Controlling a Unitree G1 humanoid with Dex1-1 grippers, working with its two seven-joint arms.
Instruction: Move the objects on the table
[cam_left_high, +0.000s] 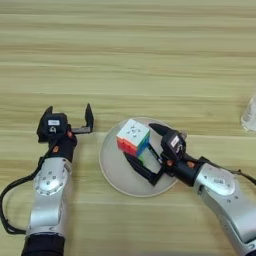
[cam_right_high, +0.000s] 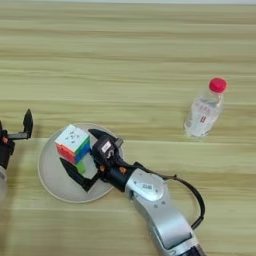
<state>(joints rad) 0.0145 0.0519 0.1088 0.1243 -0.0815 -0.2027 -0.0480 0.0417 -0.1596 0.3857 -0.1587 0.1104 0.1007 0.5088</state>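
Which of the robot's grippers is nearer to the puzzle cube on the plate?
Right. The right gripper is open, its fingers reaching around the puzzle cube on the plate. The left gripper is open too, over bare table left of the plate.

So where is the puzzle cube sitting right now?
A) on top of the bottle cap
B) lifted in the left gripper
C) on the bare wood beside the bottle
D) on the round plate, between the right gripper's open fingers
D: the puzzle cube rests on the round plate, with the right gripper spread open around it, while the left gripper stands open and empty beside the plate and the bottle stands apart.
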